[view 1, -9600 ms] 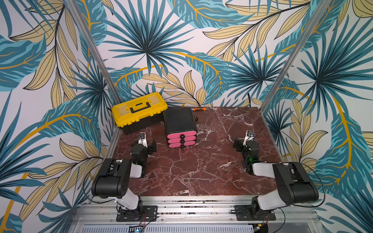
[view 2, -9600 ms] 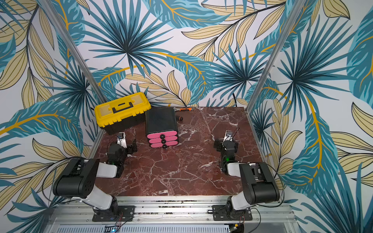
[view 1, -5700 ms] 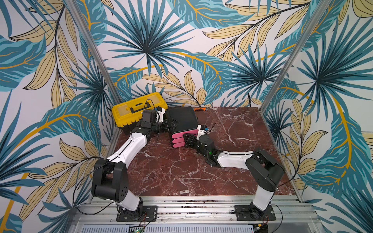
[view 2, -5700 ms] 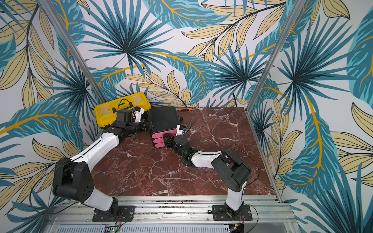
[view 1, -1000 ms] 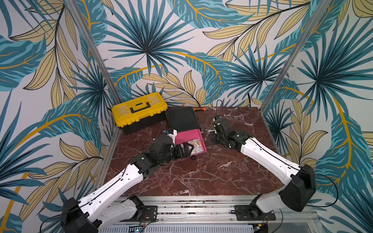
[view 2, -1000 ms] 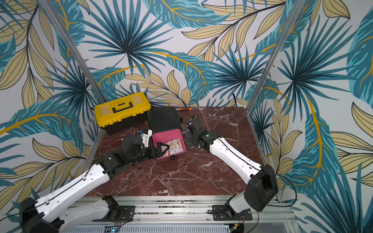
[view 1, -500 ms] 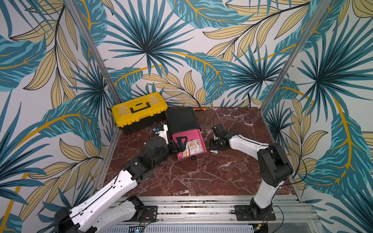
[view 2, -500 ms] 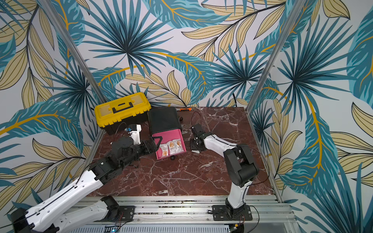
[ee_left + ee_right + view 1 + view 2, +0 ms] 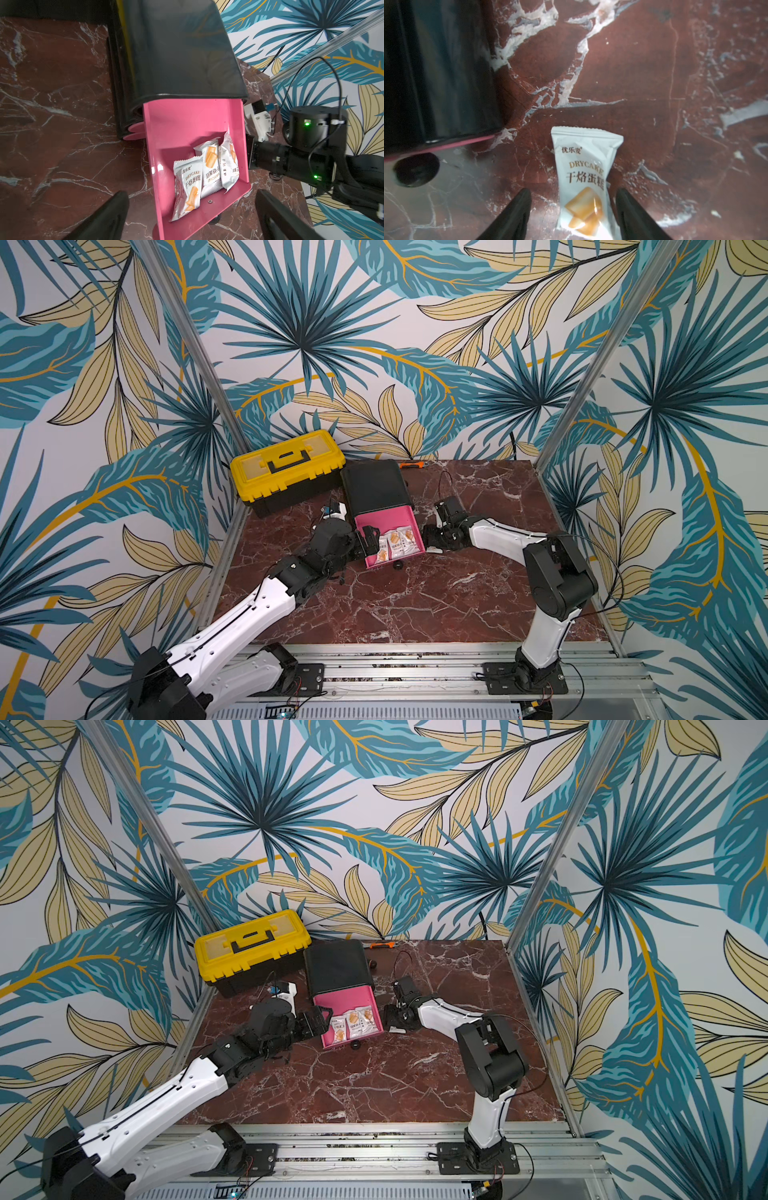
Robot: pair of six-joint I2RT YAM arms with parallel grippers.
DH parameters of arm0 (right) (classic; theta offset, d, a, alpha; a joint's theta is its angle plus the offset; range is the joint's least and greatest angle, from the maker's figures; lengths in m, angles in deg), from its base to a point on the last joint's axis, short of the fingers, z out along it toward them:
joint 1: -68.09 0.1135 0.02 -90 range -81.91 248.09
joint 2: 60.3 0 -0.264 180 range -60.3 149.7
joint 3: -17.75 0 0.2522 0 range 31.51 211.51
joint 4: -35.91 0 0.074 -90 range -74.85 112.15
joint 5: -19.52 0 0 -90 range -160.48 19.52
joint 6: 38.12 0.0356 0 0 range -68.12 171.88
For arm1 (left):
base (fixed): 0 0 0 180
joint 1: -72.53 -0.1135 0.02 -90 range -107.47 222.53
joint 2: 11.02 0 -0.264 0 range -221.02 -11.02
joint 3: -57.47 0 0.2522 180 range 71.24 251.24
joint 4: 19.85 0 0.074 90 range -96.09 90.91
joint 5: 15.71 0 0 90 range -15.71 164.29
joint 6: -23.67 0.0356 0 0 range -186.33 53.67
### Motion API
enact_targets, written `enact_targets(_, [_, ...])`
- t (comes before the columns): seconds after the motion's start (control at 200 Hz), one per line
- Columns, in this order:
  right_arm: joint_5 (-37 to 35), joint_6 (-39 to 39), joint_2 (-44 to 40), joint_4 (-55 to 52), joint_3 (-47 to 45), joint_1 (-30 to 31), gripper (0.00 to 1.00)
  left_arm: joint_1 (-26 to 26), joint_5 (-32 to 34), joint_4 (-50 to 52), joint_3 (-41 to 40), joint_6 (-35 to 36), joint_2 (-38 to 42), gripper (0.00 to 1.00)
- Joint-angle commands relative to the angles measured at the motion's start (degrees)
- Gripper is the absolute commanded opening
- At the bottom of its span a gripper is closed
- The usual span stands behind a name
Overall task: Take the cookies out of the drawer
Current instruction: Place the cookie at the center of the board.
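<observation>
At twelve o'clock off the parted left jaws, three cookies [image 9: 207, 164] are lying lengthwise in the drawer [image 9: 187, 120]; right jaws are gaping too.

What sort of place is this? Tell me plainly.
Probably a robot test booth: two robot arms bolted to an aluminium rail, a marble-look tabletop, leaf-print panels walling it in.

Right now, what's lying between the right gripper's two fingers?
A white cookie packet, flat on the table, sits between the fingers of the open right gripper. The right wrist view shows it.
</observation>
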Motion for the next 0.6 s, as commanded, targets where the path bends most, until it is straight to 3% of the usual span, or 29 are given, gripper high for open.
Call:
enact_targets(0.0, [-0.27,-0.95,-6.60,-4.24,0.38,0.03,0.73,-0.20,-0.93,-0.34,3.55,-0.81,2.64,1.00])
enact_targets(0.275, [-0.36,-1.52,-21.17,-12.81,-0.25,0.17,0.74,-0.19,-3.39,3.02,-0.94,-2.79,6.62,1.00])
enact_targets(0.596, [2.78,4.86,-36.19,-6.62,-11.29,4.81,0.73,-0.22,-2.07,9.46,1.05,-0.14,9.27,1.00])
